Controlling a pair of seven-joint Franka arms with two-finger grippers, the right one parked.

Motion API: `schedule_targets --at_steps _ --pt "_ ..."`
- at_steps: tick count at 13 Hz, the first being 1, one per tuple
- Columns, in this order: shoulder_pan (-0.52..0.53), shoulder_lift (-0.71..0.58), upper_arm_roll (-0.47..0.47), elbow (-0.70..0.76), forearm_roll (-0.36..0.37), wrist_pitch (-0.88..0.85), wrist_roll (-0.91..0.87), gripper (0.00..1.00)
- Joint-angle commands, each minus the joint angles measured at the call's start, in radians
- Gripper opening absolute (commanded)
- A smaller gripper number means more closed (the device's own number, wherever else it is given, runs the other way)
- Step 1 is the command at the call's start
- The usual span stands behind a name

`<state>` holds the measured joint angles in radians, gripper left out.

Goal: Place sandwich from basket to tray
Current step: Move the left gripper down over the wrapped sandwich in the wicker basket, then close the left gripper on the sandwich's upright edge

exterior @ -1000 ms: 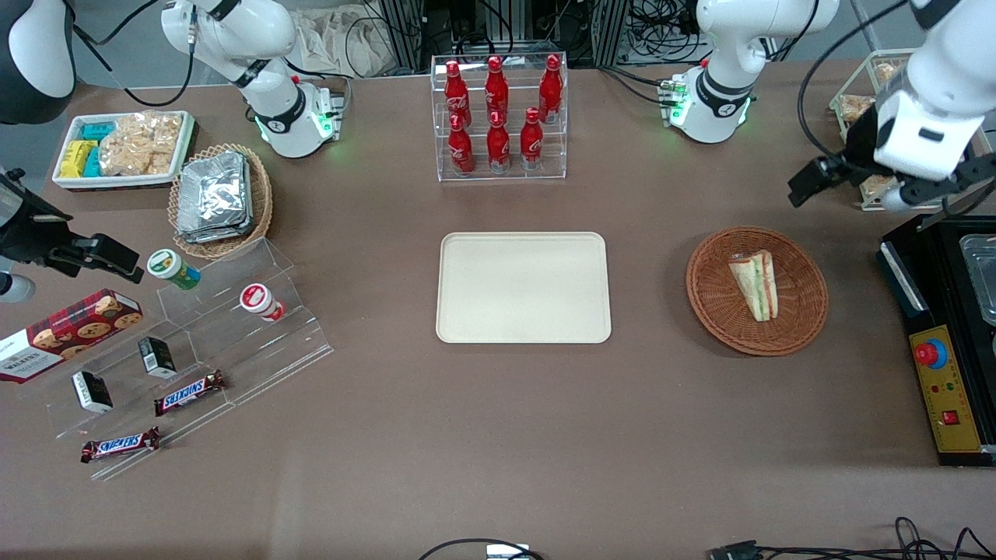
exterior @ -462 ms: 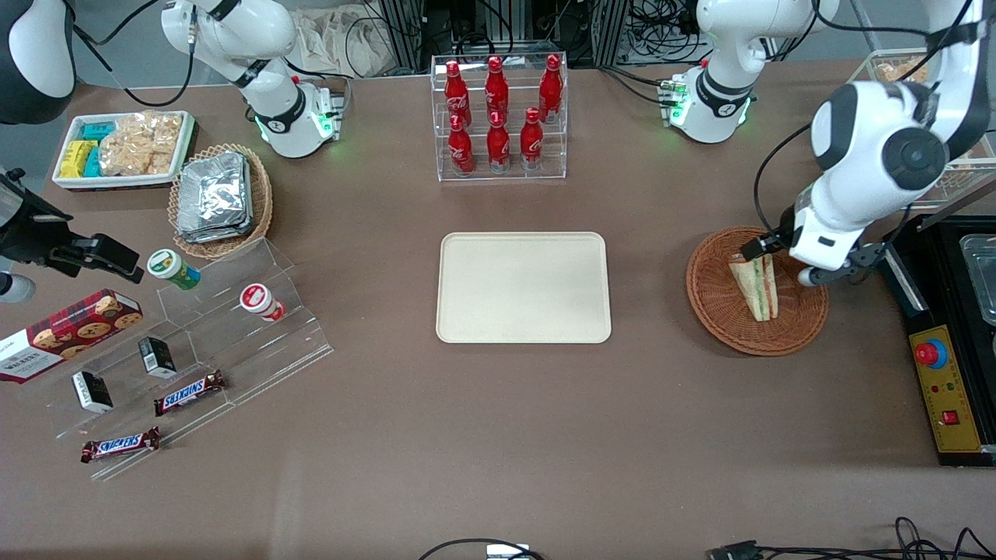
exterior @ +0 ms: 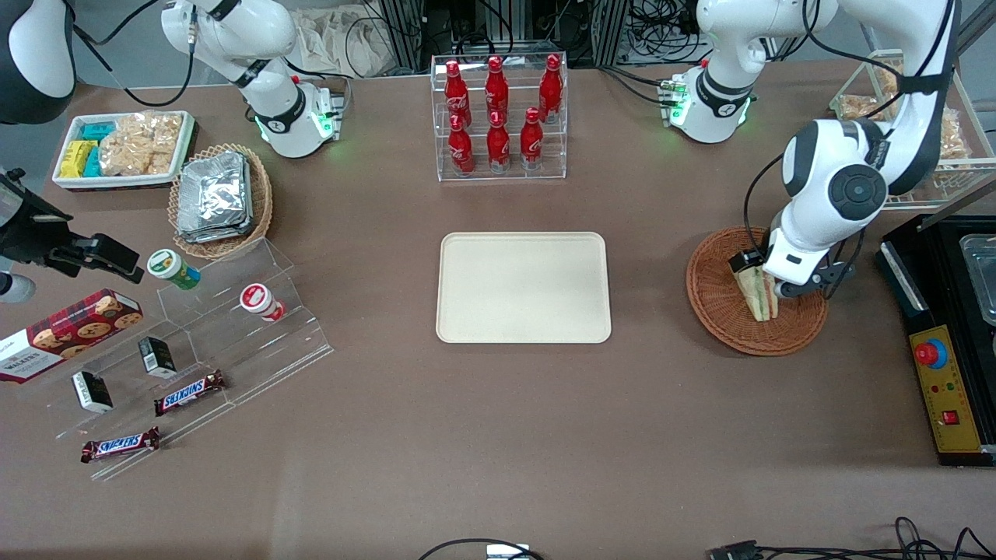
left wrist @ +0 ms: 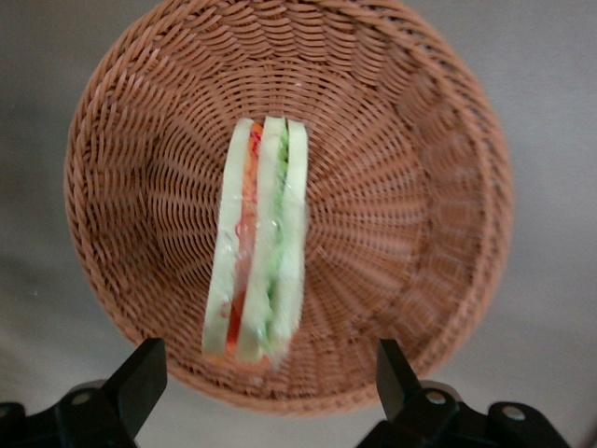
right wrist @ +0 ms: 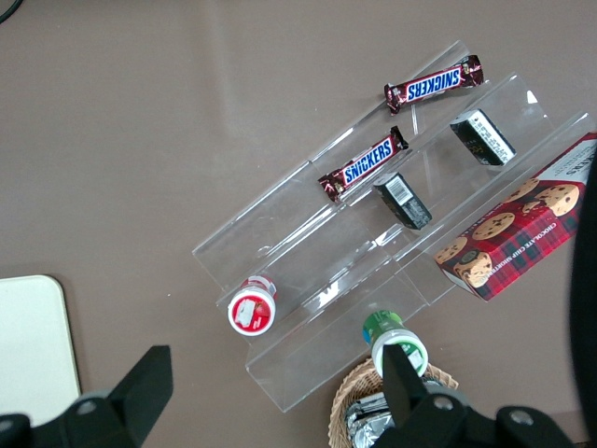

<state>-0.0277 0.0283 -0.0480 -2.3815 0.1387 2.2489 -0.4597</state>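
Observation:
The sandwich (exterior: 759,302) (left wrist: 261,247), a white-bread wedge with green and red filling in clear wrap, lies in the round reddish-brown wicker basket (exterior: 712,311) (left wrist: 420,187). My left gripper (exterior: 766,276) (left wrist: 269,359) hangs just above the sandwich's wide end and hides part of it in the front view. In the left wrist view its two black fingers stand wide apart, one on each side of the wedge's end, touching nothing. The cream tray (exterior: 523,288) lies bare at the table's middle, beside the basket toward the parked arm's end.
A black box with a red button (exterior: 931,354) stands beside the basket at the working arm's end. A wire rack of snack bags (exterior: 945,136) sits farther from the camera. A clear rack of red bottles (exterior: 498,117) stands farther back than the tray.
The left arm swung in from the working arm's end of the table and came down over the basket. Its gripper now covers part of the sandwich. The sandwich has not moved.

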Motion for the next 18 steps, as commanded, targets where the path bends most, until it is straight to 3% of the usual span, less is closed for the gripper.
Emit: schedule_targets --at_steps 1,4,6,7,8,9,11,14,18 --pt "0.031 0.053 -0.001 -0.040 0.047 0.121 0.009 0.99" --pt "0.031 0.108 0.030 -0.064 0.082 0.227 0.009 0.98" --pt "0.031 0.113 0.030 -0.064 0.084 0.230 0.009 0.90" --pt "0.031 0.113 0.030 -0.064 0.084 0.230 0.009 0.77" --pt "0.031 0.114 0.030 -0.064 0.084 0.229 0.007 0.49" --pt "0.031 0.114 0.030 -0.061 0.082 0.224 0.007 0.38" --pt "0.031 0.116 0.030 -0.058 0.084 0.219 0.007 0.36" --pt "0.029 0.084 0.030 -0.050 0.082 0.169 0.006 0.21" --pt "0.017 -0.121 0.025 -0.030 0.070 -0.013 0.050 0.20"
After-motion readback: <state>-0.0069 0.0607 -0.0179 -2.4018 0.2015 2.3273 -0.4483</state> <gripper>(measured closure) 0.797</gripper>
